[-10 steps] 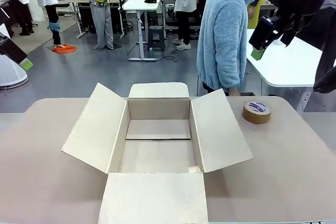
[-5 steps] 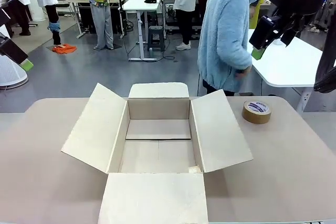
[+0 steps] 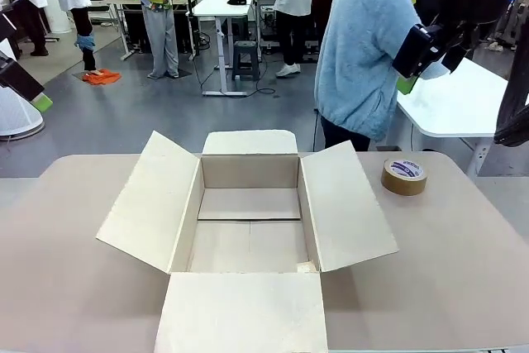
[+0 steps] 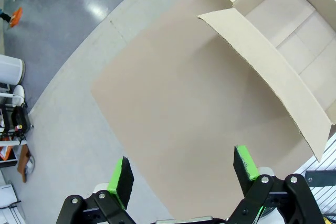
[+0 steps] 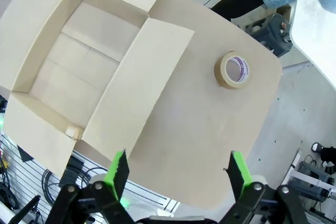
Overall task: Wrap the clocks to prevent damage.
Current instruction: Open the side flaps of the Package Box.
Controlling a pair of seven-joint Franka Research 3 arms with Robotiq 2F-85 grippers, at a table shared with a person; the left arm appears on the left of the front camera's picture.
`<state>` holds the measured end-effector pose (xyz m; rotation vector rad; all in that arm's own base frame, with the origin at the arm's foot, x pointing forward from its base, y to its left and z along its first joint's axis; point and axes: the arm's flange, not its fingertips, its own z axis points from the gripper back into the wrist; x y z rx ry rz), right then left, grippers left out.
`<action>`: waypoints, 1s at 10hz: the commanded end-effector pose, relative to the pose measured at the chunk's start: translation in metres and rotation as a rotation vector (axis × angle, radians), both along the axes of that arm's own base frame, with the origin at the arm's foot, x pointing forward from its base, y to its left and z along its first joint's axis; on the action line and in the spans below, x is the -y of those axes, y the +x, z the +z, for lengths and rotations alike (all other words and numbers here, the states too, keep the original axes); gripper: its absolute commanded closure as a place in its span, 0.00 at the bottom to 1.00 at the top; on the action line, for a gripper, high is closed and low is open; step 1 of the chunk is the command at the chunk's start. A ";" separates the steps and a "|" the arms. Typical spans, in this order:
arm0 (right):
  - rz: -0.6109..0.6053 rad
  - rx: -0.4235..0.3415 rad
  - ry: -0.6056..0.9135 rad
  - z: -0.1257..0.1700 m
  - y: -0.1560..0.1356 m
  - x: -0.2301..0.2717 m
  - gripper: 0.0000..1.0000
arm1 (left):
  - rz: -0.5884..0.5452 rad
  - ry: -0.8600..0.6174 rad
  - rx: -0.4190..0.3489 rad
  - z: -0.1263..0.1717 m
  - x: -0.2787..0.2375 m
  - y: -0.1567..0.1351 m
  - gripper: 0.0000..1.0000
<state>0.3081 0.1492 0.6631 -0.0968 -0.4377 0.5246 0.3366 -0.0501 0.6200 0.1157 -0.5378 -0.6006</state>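
Our left pincer (image 4: 182, 167) hangs wide open above the bare counter (image 3: 58, 287). At centre, the cardboard box (image 3: 248, 171) sits with its four flaps spread. Right of it, the tape roll (image 3: 404, 176) lies flat. Our right pincer (image 5: 177, 167) gapes wide, holding nothing. Where the clocks are, we cannot tell.

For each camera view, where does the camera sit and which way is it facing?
Left wrist: high up, looking down past the open left end effector at table and cardboard box.
Right wrist: high up, looking down past the open right end effector at box and tape roll.
Front: robot's side, facing across the table at the person; both end effectors raised.
Shared: all show the empty box.
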 end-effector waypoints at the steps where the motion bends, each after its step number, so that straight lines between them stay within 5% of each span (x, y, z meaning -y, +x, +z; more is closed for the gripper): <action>1: 0.014 0.012 0.005 -0.004 0.000 0.002 0.00 | 0.001 0.000 0.010 0.000 0.001 0.001 0.00; 2: 0.000 0.000 0.000 0.000 0.000 0.000 0.00 | 0.000 0.000 0.000 0.000 0.000 0.000 0.00; 3: 0.116 0.071 0.111 -0.005 0.010 0.014 0.00 | -0.190 -0.152 0.018 -0.001 -0.001 0.004 0.00; 6: 0.312 0.040 0.505 -0.032 0.028 0.071 0.00 | -0.452 -0.467 0.064 -0.012 -0.030 0.015 0.00; 9: 0.355 -0.070 0.638 -0.054 0.033 0.120 0.00 | -0.510 -0.597 0.069 -0.027 -0.060 0.023 0.00; 10: 0.203 -0.071 0.480 -0.055 0.029 0.125 0.00 | -0.439 -0.520 0.094 -0.030 -0.060 0.021 0.00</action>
